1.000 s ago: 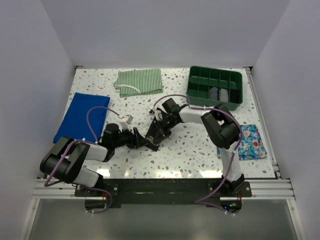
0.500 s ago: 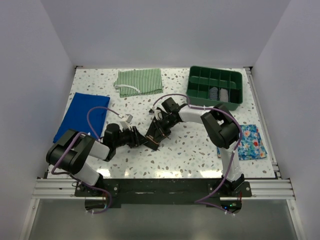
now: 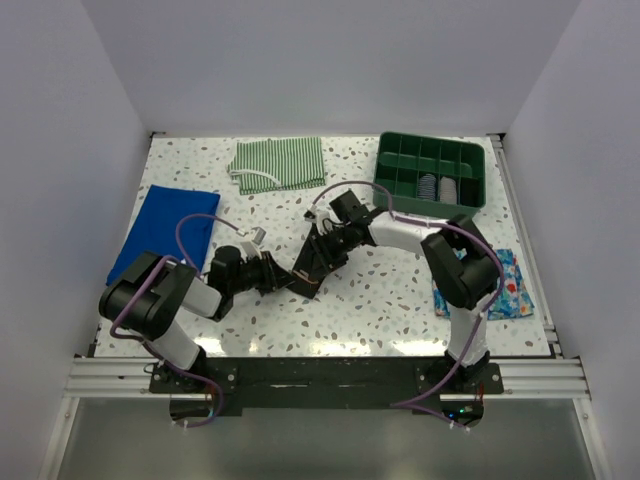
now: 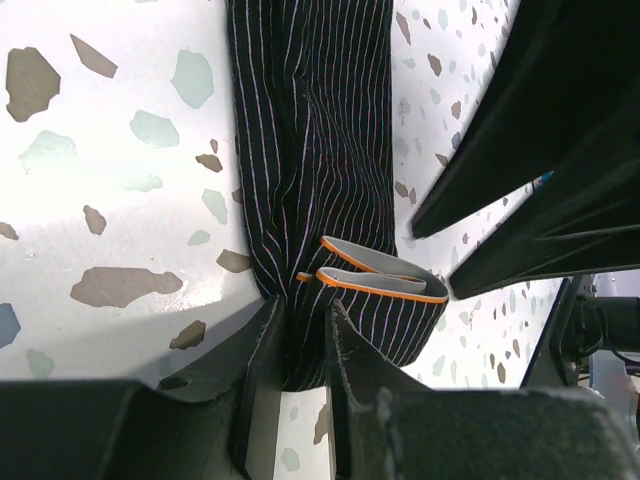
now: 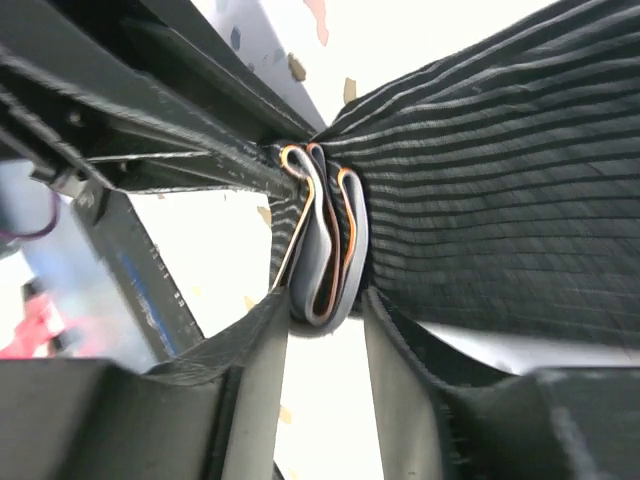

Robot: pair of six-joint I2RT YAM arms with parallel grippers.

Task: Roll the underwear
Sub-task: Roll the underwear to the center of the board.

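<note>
The underwear (image 3: 308, 264) is a black, thinly pinstriped bundle with a grey, orange-edged waistband, lying mid-table between both grippers. My left gripper (image 3: 287, 277) comes from the left and is shut on its near end. In the left wrist view the fabric (image 4: 310, 150) is pinched between my left gripper's (image 4: 300, 335) jaws, with the waistband (image 4: 385, 282) curling beside them. My right gripper (image 3: 322, 250) comes from the right. In the right wrist view my right gripper (image 5: 325, 335) is opening at the folded waistband (image 5: 328, 255), and the rest of the underwear (image 5: 500, 180) spreads beyond.
A green-and-white striped cloth (image 3: 280, 162) lies at the back. A blue cloth (image 3: 165, 232) lies at the left. A green divided tray (image 3: 400, 160) holding rolled items stands at the back right. A floral cloth (image 3: 510, 285) lies at the right edge under the right arm.
The right arm's elbow has swung to the right while its gripper stays at the underwear. The left arm has shifted slightly. The underwear is now held by my left gripper only.
</note>
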